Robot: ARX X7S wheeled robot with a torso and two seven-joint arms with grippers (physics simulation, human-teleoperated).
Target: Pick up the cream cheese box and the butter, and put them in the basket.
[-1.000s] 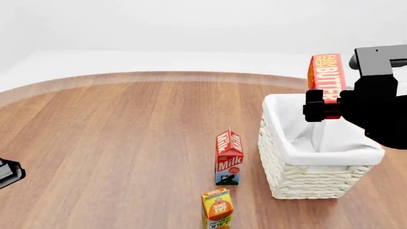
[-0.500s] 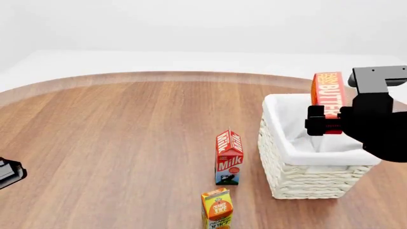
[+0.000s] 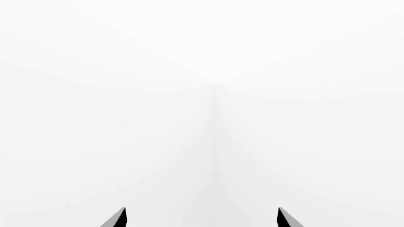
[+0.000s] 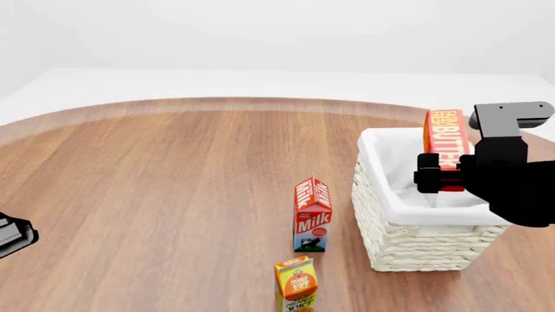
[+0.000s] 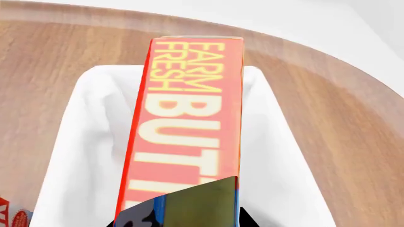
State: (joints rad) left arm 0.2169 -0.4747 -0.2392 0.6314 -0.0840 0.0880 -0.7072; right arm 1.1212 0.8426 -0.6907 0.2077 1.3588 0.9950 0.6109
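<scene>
Red butter [image 4: 446,140] stands tall on its end, clamped in the right claw [image 4: 444,177], with its low end inside the white basket [image 4: 416,244]. It must go straight down. The left claw [image 3: 202,218] sits apart, way over at nine o'clock.

The right tool [image 4: 431,179] has lowered the butter [image 4: 445,138] (held upright) partway into the basket [image 4: 416,240].
</scene>
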